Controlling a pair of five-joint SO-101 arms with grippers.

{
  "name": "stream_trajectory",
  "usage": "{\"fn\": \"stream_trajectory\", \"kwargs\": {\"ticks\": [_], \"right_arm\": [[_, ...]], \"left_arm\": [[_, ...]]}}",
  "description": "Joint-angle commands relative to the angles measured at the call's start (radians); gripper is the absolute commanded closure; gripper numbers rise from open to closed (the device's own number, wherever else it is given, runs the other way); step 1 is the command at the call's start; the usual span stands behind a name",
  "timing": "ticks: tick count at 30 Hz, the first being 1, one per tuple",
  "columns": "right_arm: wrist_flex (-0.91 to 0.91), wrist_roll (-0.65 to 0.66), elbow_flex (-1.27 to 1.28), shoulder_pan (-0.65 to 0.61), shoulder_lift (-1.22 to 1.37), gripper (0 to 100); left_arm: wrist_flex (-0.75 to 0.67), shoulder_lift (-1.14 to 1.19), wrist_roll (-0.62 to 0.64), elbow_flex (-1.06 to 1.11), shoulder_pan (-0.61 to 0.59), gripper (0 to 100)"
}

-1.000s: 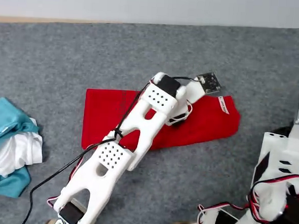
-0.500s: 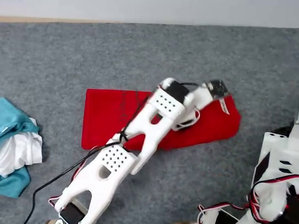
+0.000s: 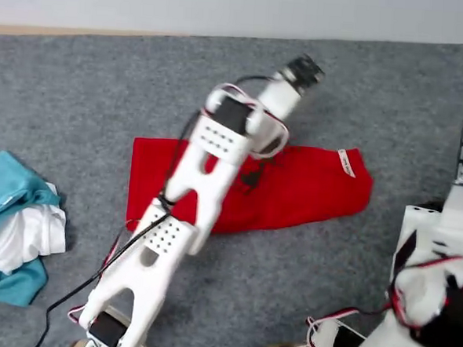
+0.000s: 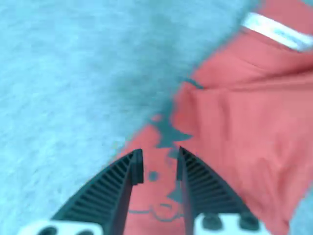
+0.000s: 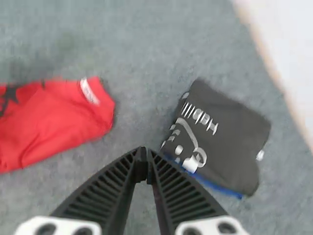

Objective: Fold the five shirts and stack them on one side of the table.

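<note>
- A grey, felt-covered bench [image 3: 393, 97] carries the clothes.
- A red shirt [image 3: 309, 186] lies flat near its middle.
- A teal shirt [image 3: 7, 183] and a white shirt [image 3: 23, 235] lie bunched together at one edge.
- A folded black shirt [image 5: 220, 132] lies near the red one, not touching it.

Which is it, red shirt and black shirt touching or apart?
Apart. Right wrist view shows bare table between red shirt and black shirt.

Red shirt [image 3: 309, 190]: plain bright red, with a small white label [image 3: 346, 162] at its right end and a dark blotchy print [image 4: 168, 134]. Table [image 3: 80, 78]: flecked grey. At the left, a teal shirt [image 3: 11, 180] and a white shirt [image 3: 27, 240]. Black shirt [image 5: 234, 132]: white lettering, a blue edge beneath. Left arm [image 3: 172, 248]: white; left gripper [image 4: 157, 161] and right gripper [image 5: 147, 164]: black, ribbed
</note>
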Motion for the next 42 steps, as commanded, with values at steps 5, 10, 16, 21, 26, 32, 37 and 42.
{"fn": "stream_trajectory", "kwargs": {"ticks": [5, 10, 16, 21, 26, 32, 37, 42], "right_arm": [[-0.071, 0.014, 0.189, -0.002, 0.013, 98.4], [-0.130, 0.014, 0.284, -0.079, 0.013, 98.6], [-0.156, 0.008, 0.354, -0.203, 0.013, 98.7], [-0.186, 0.009, 0.387, -0.295, 0.013, 98.7], [-0.186, 0.008, 0.405, -0.375, 0.013, 98.8], [-0.179, 0.011, 0.405, -0.387, 0.013, 98.8], [-0.179, 0.009, 0.405, -0.387, 0.012, 98.8], [-0.177, 0.008, 0.405, -0.387, 0.005, 98.8]], "left_arm": [[0.026, -0.190, 0.137, -0.027, -0.184, 88], [0.026, -0.338, 0.160, 0.044, -0.298, 88], [0.028, -0.480, 0.157, 0.231, -0.459, 88], [0.028, -0.624, 0.155, 0.509, -0.552, 88], [0.026, -0.793, 0.158, 0.855, -0.577, 88], [-0.015, -0.852, 0.160, 1.165, -0.552, 92], [-0.069, -0.801, 0.143, 1.236, -0.560, 87], [-0.069, -0.690, 0.084, 1.230, -0.542, 79]]}}
